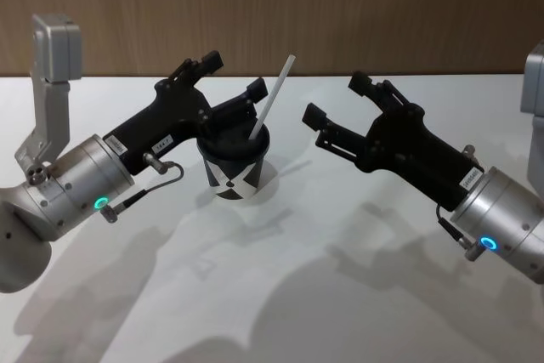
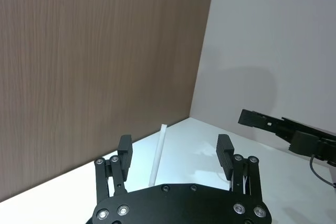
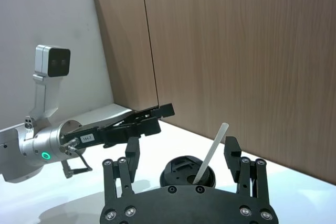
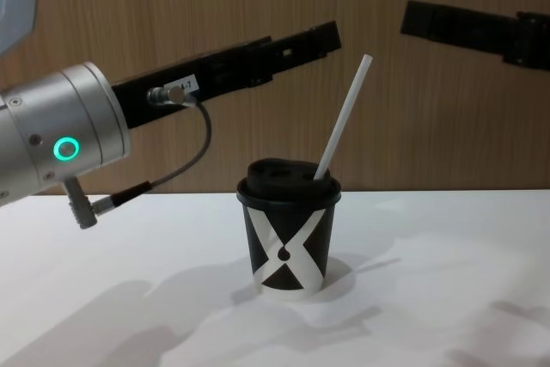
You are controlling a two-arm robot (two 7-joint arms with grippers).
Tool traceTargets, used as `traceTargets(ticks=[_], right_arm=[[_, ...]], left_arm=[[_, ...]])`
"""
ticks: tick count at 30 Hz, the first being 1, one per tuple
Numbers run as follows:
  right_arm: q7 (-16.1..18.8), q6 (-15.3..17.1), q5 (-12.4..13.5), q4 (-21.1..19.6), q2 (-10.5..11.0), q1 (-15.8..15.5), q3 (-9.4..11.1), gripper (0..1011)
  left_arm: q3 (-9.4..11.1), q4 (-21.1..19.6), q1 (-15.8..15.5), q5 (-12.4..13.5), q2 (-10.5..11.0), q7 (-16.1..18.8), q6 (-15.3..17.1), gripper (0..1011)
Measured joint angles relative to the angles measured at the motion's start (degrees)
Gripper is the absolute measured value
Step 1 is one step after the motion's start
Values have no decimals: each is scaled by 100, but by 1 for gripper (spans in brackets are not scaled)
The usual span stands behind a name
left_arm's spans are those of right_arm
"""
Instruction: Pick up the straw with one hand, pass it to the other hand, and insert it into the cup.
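The black-and-white cup (image 1: 234,174) (image 4: 290,242) stands upright on the white table. The white straw (image 1: 272,95) (image 4: 344,118) sticks through its black lid (image 3: 181,169) and leans to the right. My left gripper (image 1: 234,76) (image 2: 175,149) hovers open just above and behind the cup. The straw (image 2: 157,156) stands beyond its spread fingers without touching them. My right gripper (image 1: 336,98) (image 3: 181,148) hangs open to the right of the cup, apart from the straw (image 3: 212,150). Nothing is held by either gripper.
A wood-panel wall (image 1: 340,6) runs close behind the cup. The white table (image 1: 340,286) stretches toward me in front of the cup, with only shadows on it.
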Motion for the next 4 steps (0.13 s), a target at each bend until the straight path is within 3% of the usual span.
traceTargets(ticks=[4], right_arm=[[-6, 3, 4, -12, 17, -29, 6, 1001]], left_arm=[[-19, -66, 77, -4, 17, 14, -28, 1003]])
